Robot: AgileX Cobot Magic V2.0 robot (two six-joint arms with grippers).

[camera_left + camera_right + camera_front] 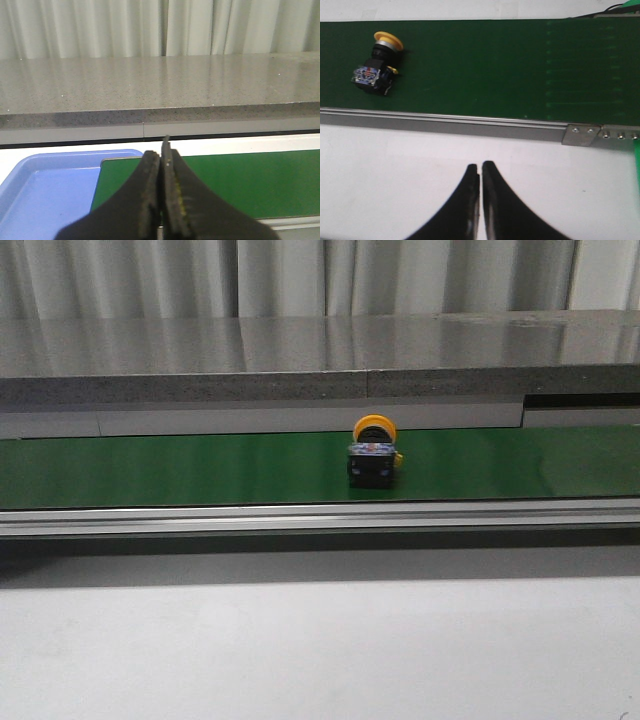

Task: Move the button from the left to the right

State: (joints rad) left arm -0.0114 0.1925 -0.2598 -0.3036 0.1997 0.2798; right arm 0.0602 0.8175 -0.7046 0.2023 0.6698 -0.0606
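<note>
- We see the button (373,453) lying on its side on the green conveyor belt (180,468), a little right of centre in the front view, its round yellow-orange cap turned toward the grey stone ledge (300,355) behind the belt and its boxy black body toward the camera.
- In the right wrist view the same button (378,64) sits in the upper left of the frame, cap uppermost, small blue and yellow details showing on the black body; it lies well apart from the right tool (480,172).
- We find the right tool pressed together, its two black fingers touching at the tips, above the pale tabletop (395,175) on the near side of the belt's metal rail (445,122), holding nothing.
- We find the left tool (161,150) likewise pressed together and empty, its tips at lower centre of the left wrist view.
- Behind the left tool we see a blue tray (45,190) at lower left, just beside the end of the green belt (250,180).
- Pale curtains (300,275) hang across the top of the front view; neither arm appears in it.
</note>
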